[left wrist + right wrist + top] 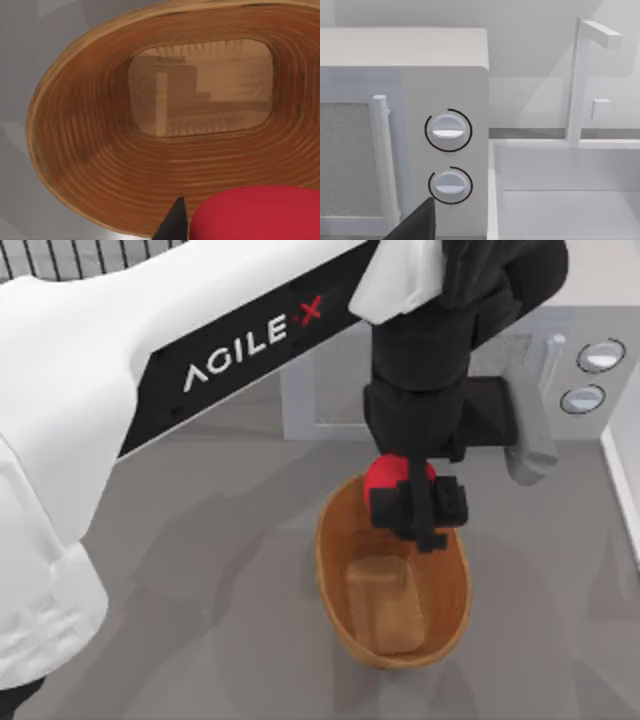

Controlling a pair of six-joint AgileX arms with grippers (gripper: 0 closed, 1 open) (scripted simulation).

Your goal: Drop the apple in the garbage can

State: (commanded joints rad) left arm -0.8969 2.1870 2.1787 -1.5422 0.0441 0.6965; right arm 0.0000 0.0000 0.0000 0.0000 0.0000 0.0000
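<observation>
1 step remains: the left end effector (418, 508), clenched on the apple (388, 475), hangs over the garbage can (335, 570); release next.

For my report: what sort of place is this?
Probably a simulated kitchen: a microwave with two dials, a white sink with a tap beside it, and a garbage can on the grey counter.
</observation>
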